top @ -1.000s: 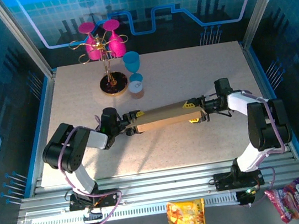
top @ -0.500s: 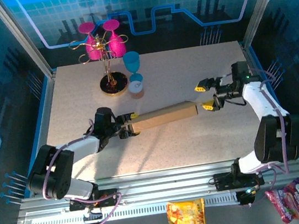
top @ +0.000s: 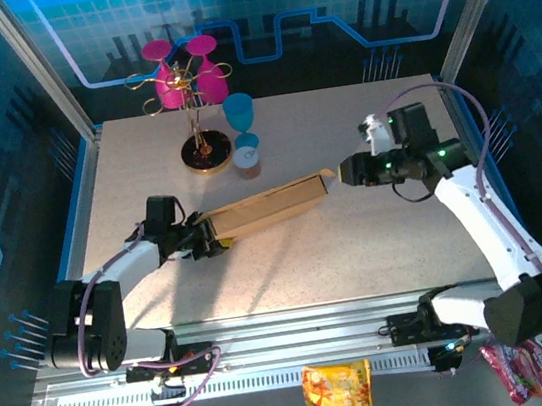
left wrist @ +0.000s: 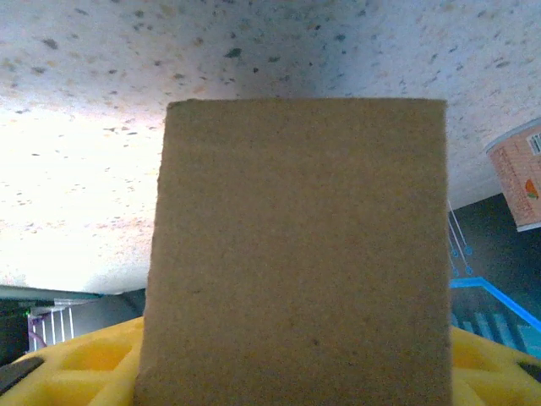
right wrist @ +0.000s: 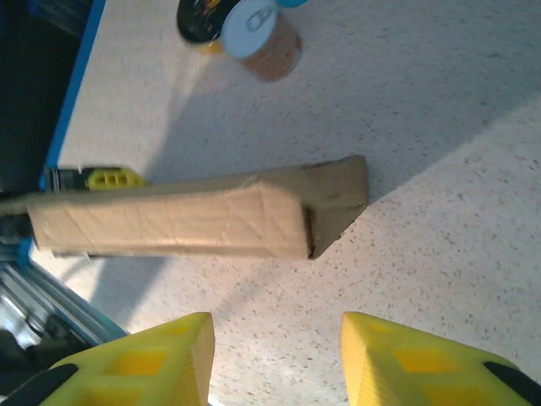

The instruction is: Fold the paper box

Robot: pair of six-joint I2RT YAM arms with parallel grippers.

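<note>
Down on the speckled table [top: 377,239], a little left of the middle, the paper box [top: 264,207] lies as a long, flat brown cardboard piece, set on a slant with its left end nearer the arms and its right end farther back. The left gripper [top: 216,241] reaches in low from the left and has that near end clamped. From the left wrist the cardboard runs straight out between the two yellow fingers [left wrist: 80,364], and it blocks most of the table beyond. From the right wrist, one yellow finger of that left gripper peeks out beside the box's far end.

At the box's other end a flap stands out at an angle, with a dark wedge of a gap beneath it. The right gripper [top: 347,170] hangs in the air just off that end, apart from the cardboard and touching nothing. Its yellow fingers [right wrist: 161,359] are partly open with bare table between them.

Behind the box, near the back left of the table, stands a small cup with a pale blue lid [top: 247,156]. Beside it is a gold rack holding pink glasses [top: 187,73], and a blue goblet [top: 238,113]. On the metal ledge in front of the arm bases lie a yellow snack packet [top: 339,395] and a pink one [top: 530,360].
</note>
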